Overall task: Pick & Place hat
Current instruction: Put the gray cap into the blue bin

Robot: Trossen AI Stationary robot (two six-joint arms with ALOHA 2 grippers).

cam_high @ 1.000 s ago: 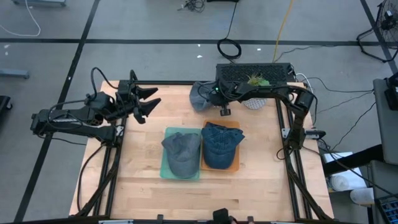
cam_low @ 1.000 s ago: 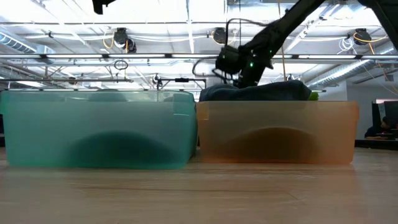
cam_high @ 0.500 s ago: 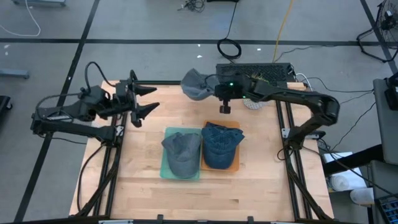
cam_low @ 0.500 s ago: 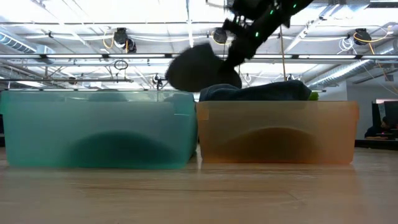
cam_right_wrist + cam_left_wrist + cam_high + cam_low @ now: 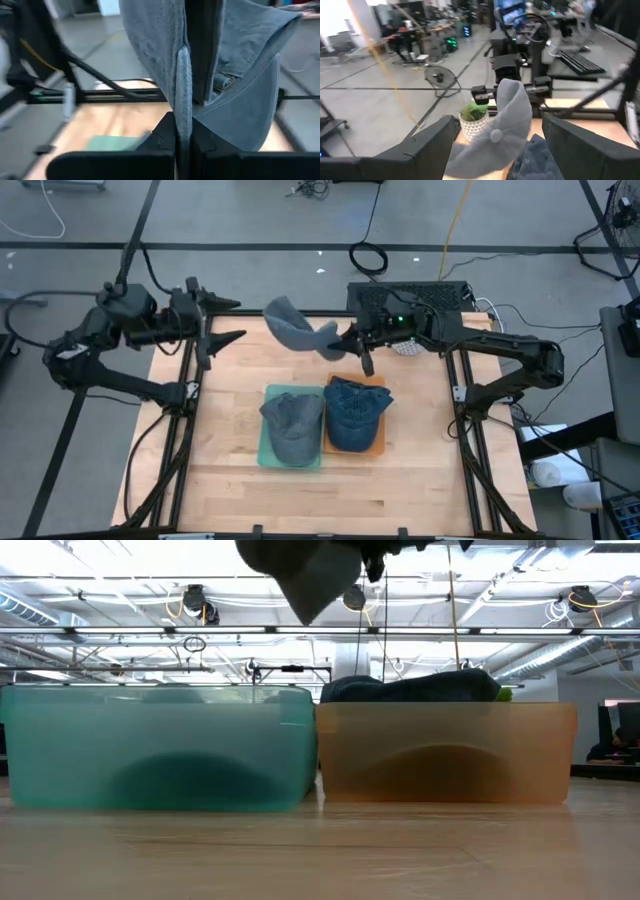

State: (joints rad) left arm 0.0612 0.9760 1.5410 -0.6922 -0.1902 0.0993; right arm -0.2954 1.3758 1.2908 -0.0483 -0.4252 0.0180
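Note:
A grey-blue cap (image 5: pixel 295 330) is up in the air over the table's far edge, held by my right gripper (image 5: pixel 345 345), which is shut on it. In the low view the cap (image 5: pixel 310 570) shows at the very top, well above both bins. My left gripper (image 5: pixel 222 320) is open over the table's far left corner, its fingers pointing toward the cap (image 5: pixel 505 125) without touching it. A grey cap (image 5: pixel 292 425) lies in the teal bin (image 5: pixel 268 452). A dark blue cap (image 5: pixel 355 412) lies in the orange bin (image 5: pixel 380 445). My right gripper (image 5: pixel 184 115) pinches a folded edge of the cap's crown (image 5: pixel 183 70) between its two fingers, close to the back strap (image 5: pixel 222 82). The fingers come roughly level from the table's right. The cap is lifted clear and stands out from the fingers toward the left arm.
The two bins stand side by side in the table's middle. A black crate (image 5: pixel 408 295) and a small potted plant (image 5: pixel 410 310) sit beyond the far right corner. Bare wood (image 5: pixel 300 500) shows near the front edge and along the table's left side.
My right gripper, shut on the grey-blue cap, has raised it from the table's far edge high above the bins and carried it a little toward the left. My left gripper has risen a little and stayed open.

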